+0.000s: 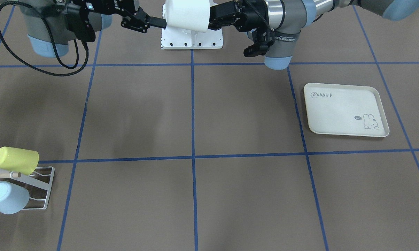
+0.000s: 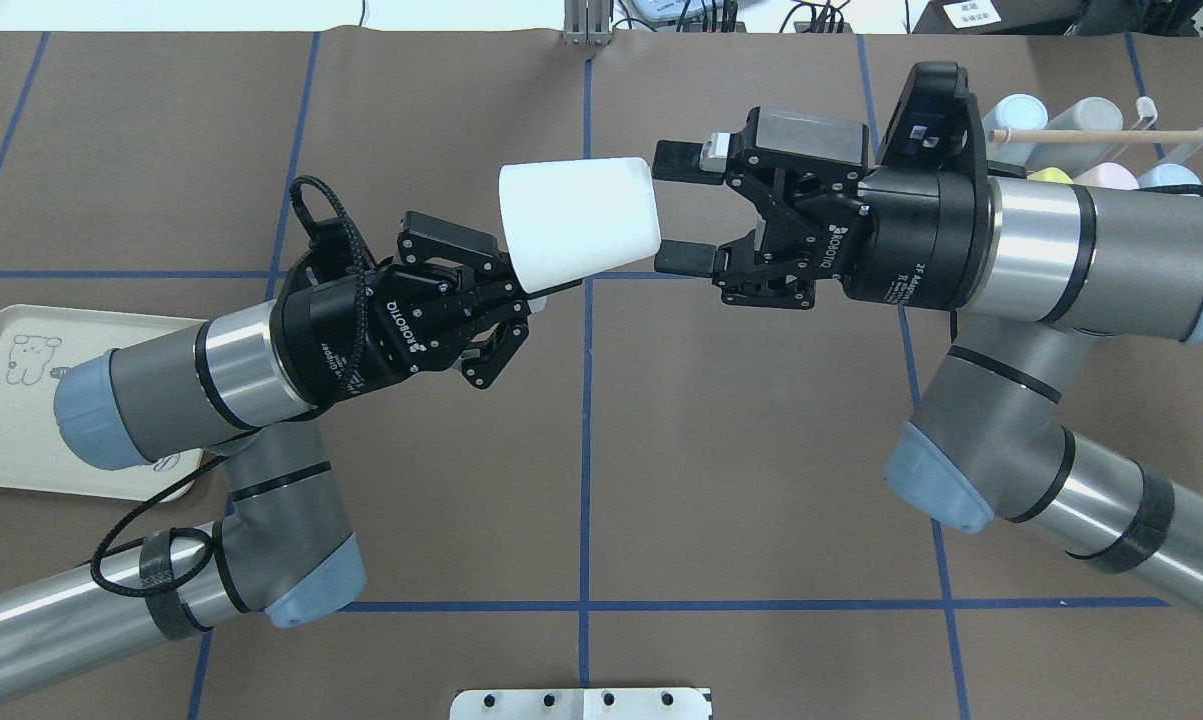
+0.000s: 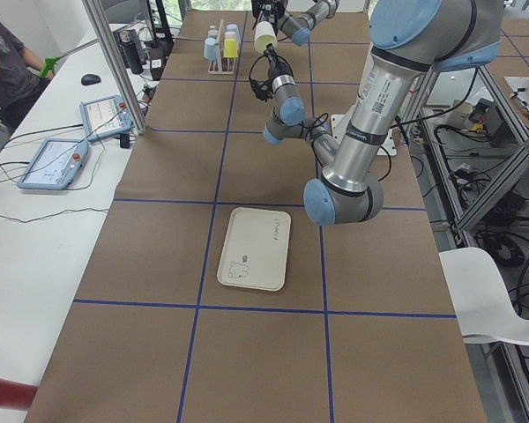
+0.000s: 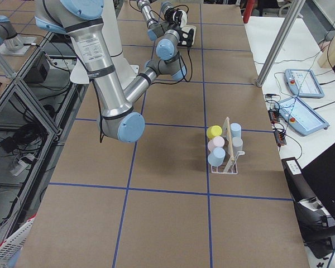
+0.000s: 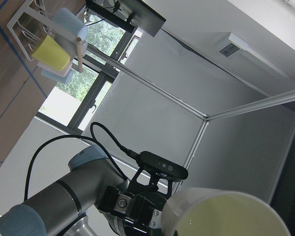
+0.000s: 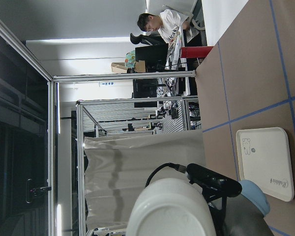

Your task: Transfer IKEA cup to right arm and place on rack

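The white IKEA cup (image 2: 576, 225) is held on its side in the air over the table's middle. My left gripper (image 2: 536, 285) is shut on the cup's rim, and the left wrist view looks into the cup's open mouth (image 5: 231, 219). My right gripper (image 2: 681, 210) is open, with one finger on each side of the cup's closed base end (image 6: 169, 209). The white wire rack (image 2: 1166, 150) with its wooden dowel (image 2: 1101, 134) stands at the far right and holds several cups. It also shows in the front view (image 1: 38, 188).
The cream rabbit-print tray (image 1: 345, 108) lies flat on my left side, partly under the left arm in the overhead view (image 2: 1, 400). A white base plate (image 1: 192, 40) sits at the robot's edge. Yellow (image 1: 16, 160) and pale blue (image 1: 7, 197) cups hang on the rack.
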Tool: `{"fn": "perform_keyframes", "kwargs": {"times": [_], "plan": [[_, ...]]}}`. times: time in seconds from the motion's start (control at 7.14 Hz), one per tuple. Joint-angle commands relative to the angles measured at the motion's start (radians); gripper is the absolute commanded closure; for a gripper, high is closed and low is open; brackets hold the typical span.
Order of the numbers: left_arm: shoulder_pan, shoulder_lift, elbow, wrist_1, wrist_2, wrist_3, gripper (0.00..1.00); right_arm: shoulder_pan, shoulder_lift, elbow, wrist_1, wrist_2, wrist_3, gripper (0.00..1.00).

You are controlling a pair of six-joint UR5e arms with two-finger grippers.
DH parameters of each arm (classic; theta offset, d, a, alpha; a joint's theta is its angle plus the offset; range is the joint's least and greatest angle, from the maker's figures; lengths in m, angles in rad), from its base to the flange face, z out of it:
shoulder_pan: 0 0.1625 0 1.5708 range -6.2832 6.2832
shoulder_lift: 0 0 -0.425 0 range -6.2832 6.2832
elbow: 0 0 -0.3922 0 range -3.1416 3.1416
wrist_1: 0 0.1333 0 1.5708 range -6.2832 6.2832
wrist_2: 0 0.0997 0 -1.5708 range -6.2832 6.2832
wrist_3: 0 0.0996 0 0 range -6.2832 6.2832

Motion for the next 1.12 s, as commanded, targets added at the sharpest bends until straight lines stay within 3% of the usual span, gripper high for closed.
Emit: {"fn": "perform_keyframes", "kwargs": {"times": [0.0, 0.98], "plan": [[0.012, 0.000, 0.002, 0.003, 0.000, 0.001, 1.00, -0.004, 0.002, -0.004, -0.006, 0.003, 0.004, 0.03], [0.026, -0.008, 0.029, -0.001, -0.001, 0.010, 1.00, -0.035, -0.007, -0.027, -0.011, 0.018, -0.006, 0.06]]}}
